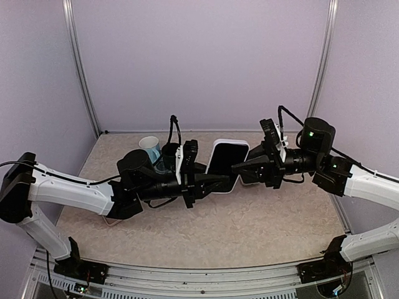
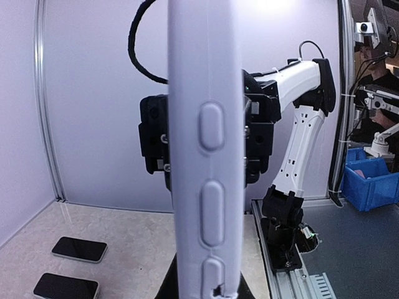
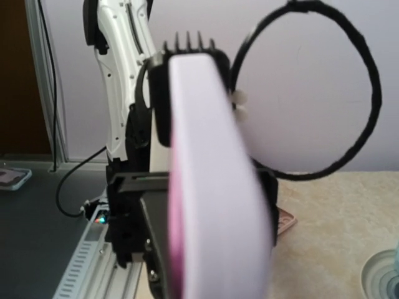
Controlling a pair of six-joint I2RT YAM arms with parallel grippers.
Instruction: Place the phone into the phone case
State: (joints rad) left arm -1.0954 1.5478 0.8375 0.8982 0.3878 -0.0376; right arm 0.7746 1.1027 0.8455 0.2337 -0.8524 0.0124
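Left hand (image 1: 225,180) clamped on smooth white case (image 2: 206,156), oblong button bumps. Right hand (image 1: 238,168) grip: can't tell. Phones (image 2: 79,249) flat on speckled surface (image 1: 249,218); cup (image 1: 150,147) near far edge.

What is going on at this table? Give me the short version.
Both arms have a white phone case raised above the table, between them. The left gripper is clamped on its lower end, and the right gripper meets its right edge, though how firm that grip is cannot be seen. Whether a phone already sits inside is unclear. A phone and a second phone lie flat on the table.
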